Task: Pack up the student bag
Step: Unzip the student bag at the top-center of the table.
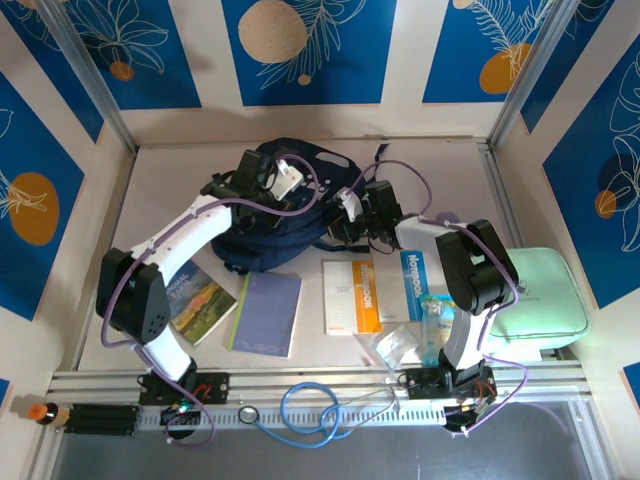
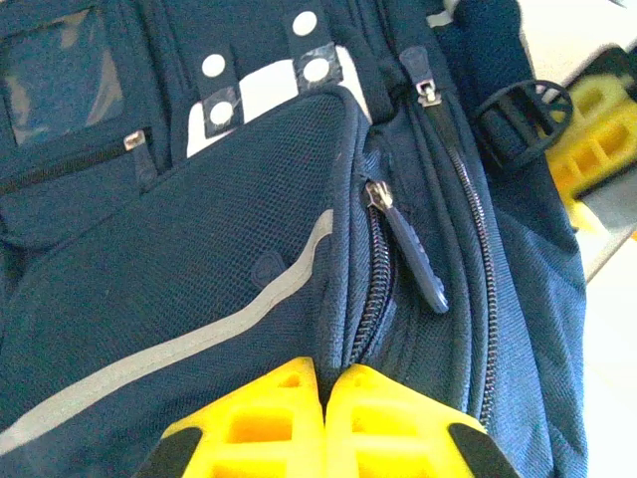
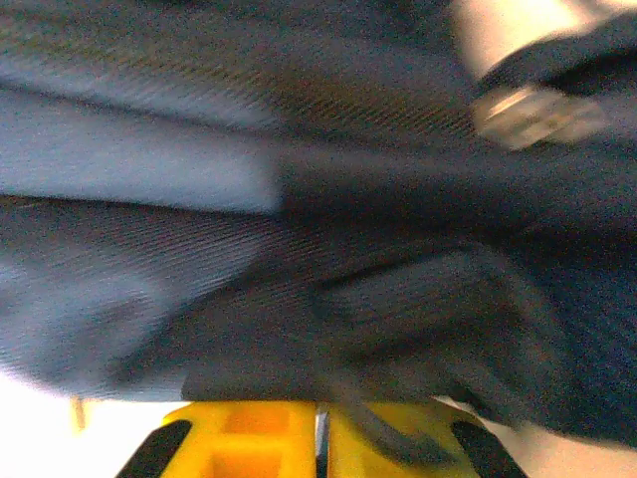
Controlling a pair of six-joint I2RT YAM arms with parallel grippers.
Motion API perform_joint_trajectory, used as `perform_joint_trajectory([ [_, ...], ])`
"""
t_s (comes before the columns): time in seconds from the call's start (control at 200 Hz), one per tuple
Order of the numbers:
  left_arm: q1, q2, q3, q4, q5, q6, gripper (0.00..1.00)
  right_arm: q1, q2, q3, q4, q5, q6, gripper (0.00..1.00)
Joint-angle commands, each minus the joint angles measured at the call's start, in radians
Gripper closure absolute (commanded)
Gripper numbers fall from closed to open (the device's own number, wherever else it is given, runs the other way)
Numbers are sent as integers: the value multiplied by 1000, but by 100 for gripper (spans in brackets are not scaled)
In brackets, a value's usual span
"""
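A pale table (image 1: 150,200) carries the student bag (image 1: 280,215), a dark navy backpack lying flat at the middle of the table toward its far edge, both arms reaching over it. The left gripper (image 2: 323,383) sits on the bag's upper part, its yellow fingers (image 2: 259,418) clenched together and pressed against the fabric at the foot of a zip seam, just below a hanging zip pull (image 2: 418,264) and beside the pale diagonal stripe (image 2: 199,334); a fold of the bag's fabric is pinched between them. The right gripper (image 3: 320,433) is at the bag's right side, closed to a sliver against dark, blurred cloth, and whether it pinches a strap cannot be told. A mint green case (image 1: 535,295) lies by the right edge. Along the near side of the bag sit, left to right, a book with a landscape cover (image 1: 200,300), a purple notebook (image 1: 268,313), a white and orange notebook (image 1: 352,296) and a blue notebook (image 1: 412,285) partly under the right arm. A clear plastic bag (image 1: 393,345) lies near the right arm's base. A coiled blue cable (image 1: 315,410) rests on the near edge between the two bases.
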Motion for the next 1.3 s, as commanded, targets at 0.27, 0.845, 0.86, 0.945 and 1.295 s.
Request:
perform_joint_trajectory([
  [0.27, -2, -36, 36, 170, -39, -40, 100, 35, -32, -52, 58, 47, 134, 84],
  [0.845, -19, 100, 125, 173, 7, -185, 100, 232, -102, -106, 144, 41, 167, 97],
  [0.86, -20, 105, 129, 175, 11, -189, 100, 237, -99, -104, 151, 43, 171, 97],
  [0.945, -22, 127, 146, 189, 23, -211, 100, 254, -89, -112, 197, 57, 213, 97],
  [1.295, -22, 61, 54, 248, 58, -179, 100, 34, -290, -241, 184, 35, 498, 51],
])
